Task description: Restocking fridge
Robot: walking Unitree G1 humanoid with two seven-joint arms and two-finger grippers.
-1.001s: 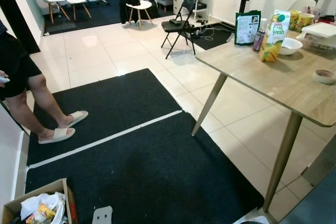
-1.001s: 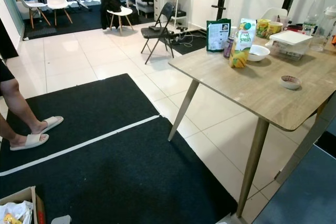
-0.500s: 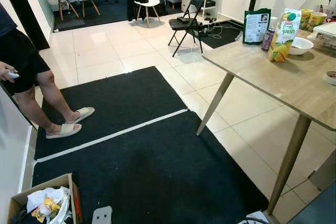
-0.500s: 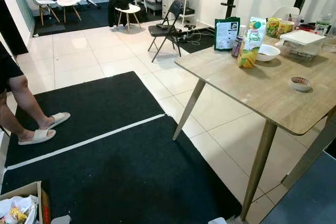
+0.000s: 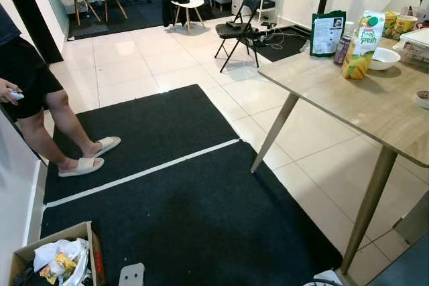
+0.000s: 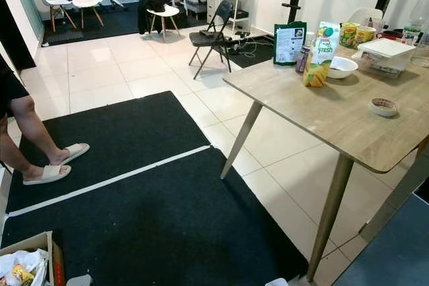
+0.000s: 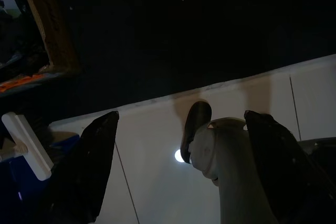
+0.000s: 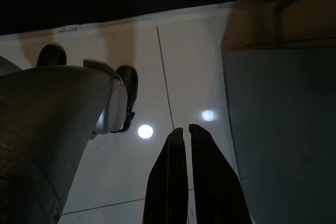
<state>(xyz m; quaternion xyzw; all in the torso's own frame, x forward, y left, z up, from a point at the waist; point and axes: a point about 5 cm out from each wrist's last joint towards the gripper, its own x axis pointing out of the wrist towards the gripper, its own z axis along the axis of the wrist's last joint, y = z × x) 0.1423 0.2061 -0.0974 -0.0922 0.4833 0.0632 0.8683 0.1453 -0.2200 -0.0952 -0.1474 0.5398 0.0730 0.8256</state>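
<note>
Juice carton (image 5: 362, 43): on table (image 5: 348, 95), reads "fresh"
Floor: white tiles, black mat (image 5: 174, 192)
Left gripper (image 7: 178, 166): fingers wide
Right gripper (image 8: 189, 179): fingers nearly closed, empty

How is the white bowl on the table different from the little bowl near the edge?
The white bowl is bigger and plain white, while the little bowl is smaller with a dark inside. The white bowl sits far back beside the juice carton, but the little bowl stands alone nearer the table's front edge. Both are round, upright and rest on the wooden tabletop.
</note>
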